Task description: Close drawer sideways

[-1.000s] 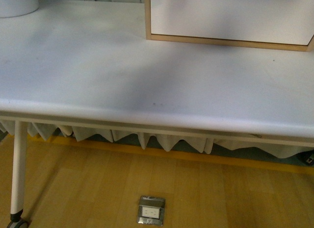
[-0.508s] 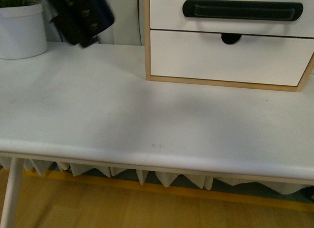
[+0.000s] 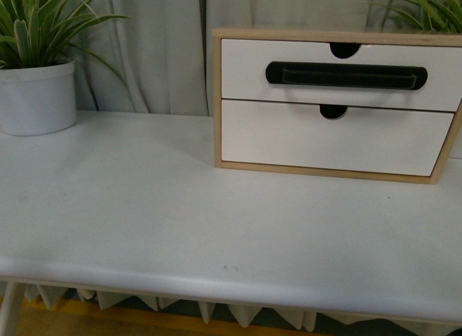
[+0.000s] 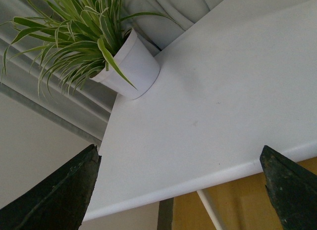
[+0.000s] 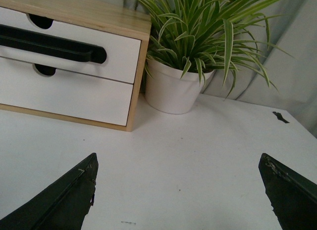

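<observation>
The white, black-handled drawer [image 3: 339,74] sits at 1 o'clock in its light-wood cabinet [image 3: 217,97]. Left pincer [image 4: 179,151] and right pincer [image 5: 178,158] gape empty, free to push it.

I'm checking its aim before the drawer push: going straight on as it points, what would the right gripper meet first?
Most likely the white tabletop, just before the plant pot, not the drawer; depth is hard to judge.
</observation>
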